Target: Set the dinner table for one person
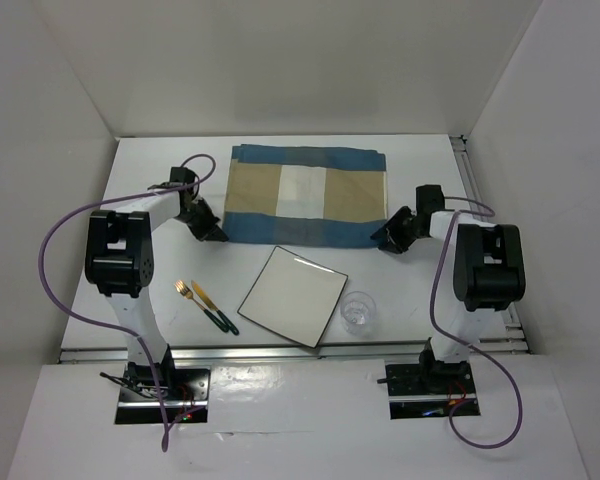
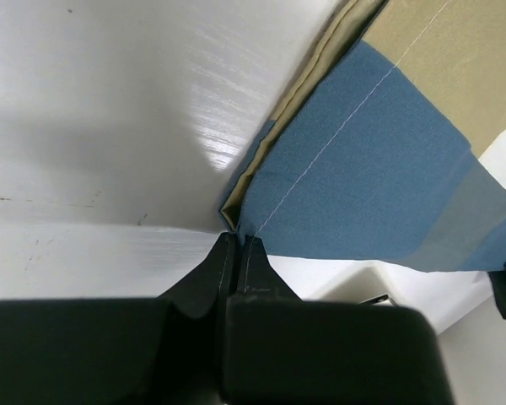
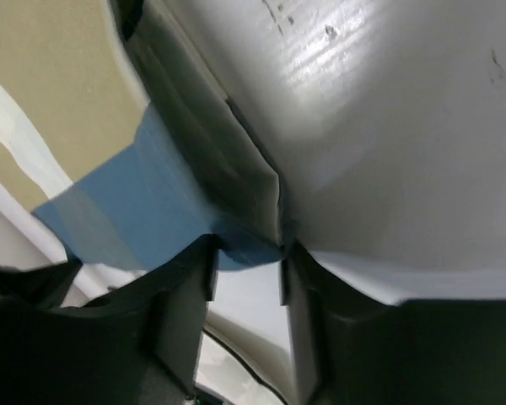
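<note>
The blue-and-tan striped placemat (image 1: 307, 195) lies flat at the back middle of the white dinner table (image 1: 150, 165). My left gripper (image 1: 218, 234) is at the placemat's near left corner; in the left wrist view the gripper (image 2: 239, 243) is shut with the corner of the placemat (image 2: 363, 152) pinched at its tips. My right gripper (image 1: 386, 238) is at the near right corner; in the right wrist view the gripper (image 3: 244, 261) is open, with the blue corner of the placemat (image 3: 152, 211) lying between its tips.
A square white plate with a dark rim (image 1: 293, 295) lies in front of the placemat. A clear glass (image 1: 358, 312) stands to its right. A fork (image 1: 187, 292) and a knife (image 1: 216, 309) with green handles lie to its left. White walls enclose the table.
</note>
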